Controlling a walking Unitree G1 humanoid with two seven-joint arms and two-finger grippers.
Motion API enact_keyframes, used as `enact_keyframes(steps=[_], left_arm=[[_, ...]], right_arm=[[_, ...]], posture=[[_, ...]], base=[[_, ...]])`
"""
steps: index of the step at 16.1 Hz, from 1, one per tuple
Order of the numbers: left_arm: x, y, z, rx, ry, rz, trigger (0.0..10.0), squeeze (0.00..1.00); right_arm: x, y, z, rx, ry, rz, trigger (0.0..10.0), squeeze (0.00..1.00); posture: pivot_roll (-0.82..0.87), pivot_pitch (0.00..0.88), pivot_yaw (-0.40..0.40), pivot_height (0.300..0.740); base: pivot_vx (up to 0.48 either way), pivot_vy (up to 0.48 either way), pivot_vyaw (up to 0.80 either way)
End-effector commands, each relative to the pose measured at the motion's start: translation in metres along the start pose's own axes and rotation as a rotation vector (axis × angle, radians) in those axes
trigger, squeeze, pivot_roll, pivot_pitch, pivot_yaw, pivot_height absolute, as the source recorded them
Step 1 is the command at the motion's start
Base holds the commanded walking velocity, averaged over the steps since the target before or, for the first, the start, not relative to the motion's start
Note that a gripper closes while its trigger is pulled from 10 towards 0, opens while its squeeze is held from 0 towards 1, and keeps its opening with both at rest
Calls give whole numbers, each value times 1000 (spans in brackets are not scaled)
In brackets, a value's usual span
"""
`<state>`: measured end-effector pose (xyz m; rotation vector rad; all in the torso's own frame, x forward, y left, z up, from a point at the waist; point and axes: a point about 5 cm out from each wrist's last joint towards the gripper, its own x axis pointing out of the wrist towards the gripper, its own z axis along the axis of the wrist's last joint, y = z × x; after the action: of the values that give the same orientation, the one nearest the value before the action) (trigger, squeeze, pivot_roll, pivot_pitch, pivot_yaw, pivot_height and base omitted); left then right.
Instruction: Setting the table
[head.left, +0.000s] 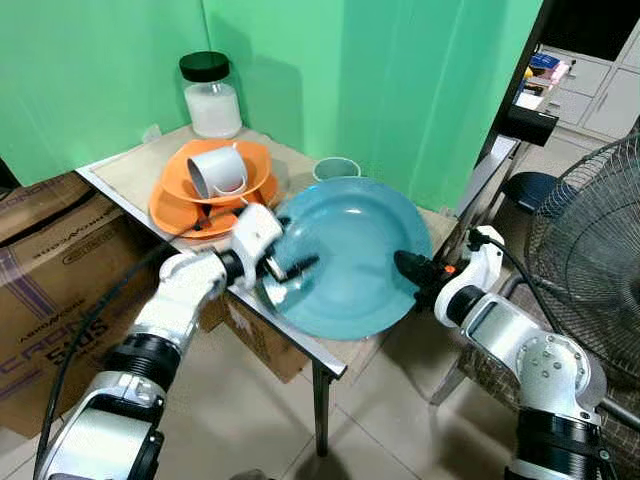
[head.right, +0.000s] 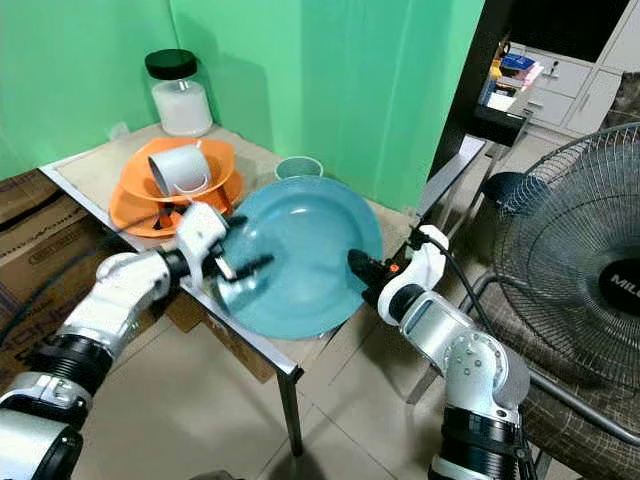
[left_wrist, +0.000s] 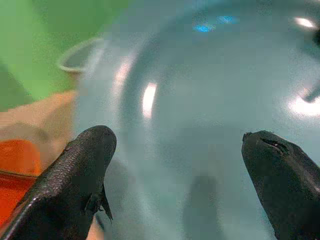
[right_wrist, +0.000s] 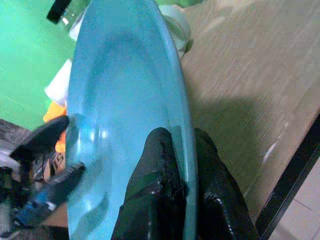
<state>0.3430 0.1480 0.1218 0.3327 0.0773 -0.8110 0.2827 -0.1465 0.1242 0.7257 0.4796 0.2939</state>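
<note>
Teal glazed plate (head.left: 350, 255), large, is held tilted above the near corner of the desk (head.left: 130, 175), its face turned toward your head camera. Your right tool (right_wrist: 182, 165) is clamped on the plate's rim, one finger on each face. Your left tool (head.left: 290, 268) sits at the opposite edge with its fingers (left_wrist: 75, 175) spread apart, resting against or just over the plate's face; not gripping.

Risk: the whole plate hangs on one rim pinch. The glaze looks slick, so any twist of the right wrist could let it pivot or slip and drop on the desk edge or the tiled floor. Lowering it leftward could knock the white mug (head.left: 217, 170) lying on its side in the stacked orange dishes (head.left: 175, 205), or the small teal cup (head.left: 336, 168) just behind the plate. The white jar with black lid (head.left: 210, 95) stands well back.

Writing: the cardboard box (head.left: 50, 270) beside the desk bears large purple lettering, only partly legible. The jar shows no readable label.
</note>
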Motion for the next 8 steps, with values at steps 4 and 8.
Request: enact_keyframes(steps=[4, 8], left_arm=[[-21, 18, 8, -164, -89, 103, 10000, 1000], [-37, 11, 13, -531, -190, -35, 10000, 0]], right_arm=[[-6, 11, 12, 26, -92, 97, 0, 0], [-21, 34, 22, -15, -157, 355, 0, 0]], posture=[[39, 0, 31, 740], [48, 0, 24, 740]], base=[[0, 0, 0], [0, 0, 0]])
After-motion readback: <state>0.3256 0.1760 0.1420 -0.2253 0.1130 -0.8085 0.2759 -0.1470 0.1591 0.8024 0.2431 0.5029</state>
